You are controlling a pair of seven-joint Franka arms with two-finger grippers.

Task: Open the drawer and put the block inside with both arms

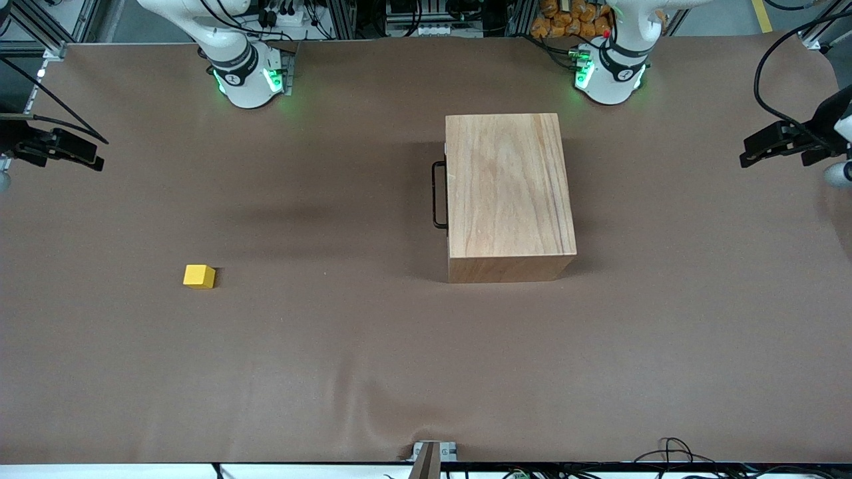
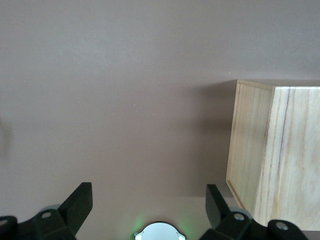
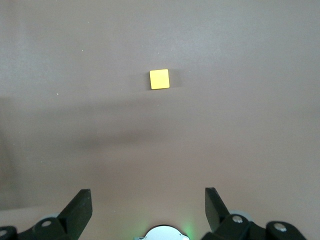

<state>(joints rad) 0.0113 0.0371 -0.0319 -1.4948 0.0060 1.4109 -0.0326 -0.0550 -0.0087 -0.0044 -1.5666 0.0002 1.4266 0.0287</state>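
Observation:
The wooden box (image 1: 509,193) stands mid-table, toward the left arm's end. Its drawer (image 1: 446,189) is shut, and the black wire handle (image 1: 438,194) faces the right arm's end. The yellow block (image 1: 199,276) lies alone on the mat toward the right arm's end, nearer the front camera than the box. My left gripper (image 2: 148,200) hangs open high in front of its own green-lit base (image 2: 160,233), with the box (image 2: 275,160) beside it. My right gripper (image 3: 148,202) is open too, high in front of its base, and the block (image 3: 159,78) lies well away from its fingertips. Both grippers show in the front view.
A brown mat (image 1: 333,372) covers the whole table. My black grippers stick in at both table ends (image 1: 56,148) (image 1: 785,143). The arm bases (image 1: 249,76) (image 1: 609,70) stand along the edge farthest from the front camera. A small bracket (image 1: 429,454) sits at the nearest edge.

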